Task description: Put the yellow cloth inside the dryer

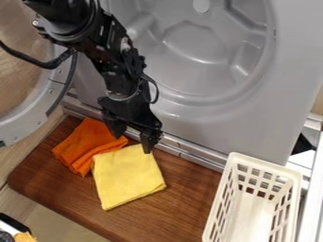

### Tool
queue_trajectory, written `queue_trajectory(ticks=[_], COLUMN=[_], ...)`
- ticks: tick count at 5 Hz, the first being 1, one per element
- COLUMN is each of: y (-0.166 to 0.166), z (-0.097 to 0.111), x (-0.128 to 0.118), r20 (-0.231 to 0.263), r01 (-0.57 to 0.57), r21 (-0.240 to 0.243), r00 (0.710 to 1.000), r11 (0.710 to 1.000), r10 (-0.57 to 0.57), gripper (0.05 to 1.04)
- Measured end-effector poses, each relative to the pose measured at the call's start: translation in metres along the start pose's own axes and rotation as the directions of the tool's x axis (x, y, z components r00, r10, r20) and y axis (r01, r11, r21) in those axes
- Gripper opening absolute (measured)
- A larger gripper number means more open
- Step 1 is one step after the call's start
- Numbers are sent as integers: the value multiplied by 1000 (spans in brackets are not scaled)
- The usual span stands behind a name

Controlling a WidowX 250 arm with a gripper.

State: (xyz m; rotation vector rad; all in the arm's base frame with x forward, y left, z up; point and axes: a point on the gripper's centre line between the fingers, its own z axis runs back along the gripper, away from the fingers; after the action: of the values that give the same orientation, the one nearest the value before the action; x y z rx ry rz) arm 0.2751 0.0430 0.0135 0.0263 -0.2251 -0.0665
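Observation:
The yellow cloth (127, 177) lies folded flat on the brown wooden board, its upper left edge against the orange cloth. Just above its top edge hangs the black gripper (133, 142), pointing down with its two fingers spread apart and nothing visible between them. Behind the board stands the grey dryer (208, 109), its round drum opening (195, 47) facing the camera. The dryer's round door (47, 97) is swung open at the left.
An orange cloth (87, 145) lies crumpled on the board (183, 210), left of the yellow one. At the right stands a white slatted basket (252, 210). A raised metal ledge (195, 156) runs along the dryer's foot. A black cable loops beside the arm.

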Motion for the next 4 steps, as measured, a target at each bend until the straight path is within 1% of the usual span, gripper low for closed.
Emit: queue_trajectory(ticks=[1, 2, 3, 4], y=[-1, -3, -7, -4], z=[-6, -22, -38, -57], x=[-4, -13, -21, -30], r20=[-22, -55, -48, -12], r01=[1, -5, -16, -20], r21=[-5, -13, -28, -60], r00=[1000, 998, 999, 1000], r11=[1000, 1000, 999, 998], r10=[-1, 4, 14, 19], gripper=[999, 999, 999, 999])
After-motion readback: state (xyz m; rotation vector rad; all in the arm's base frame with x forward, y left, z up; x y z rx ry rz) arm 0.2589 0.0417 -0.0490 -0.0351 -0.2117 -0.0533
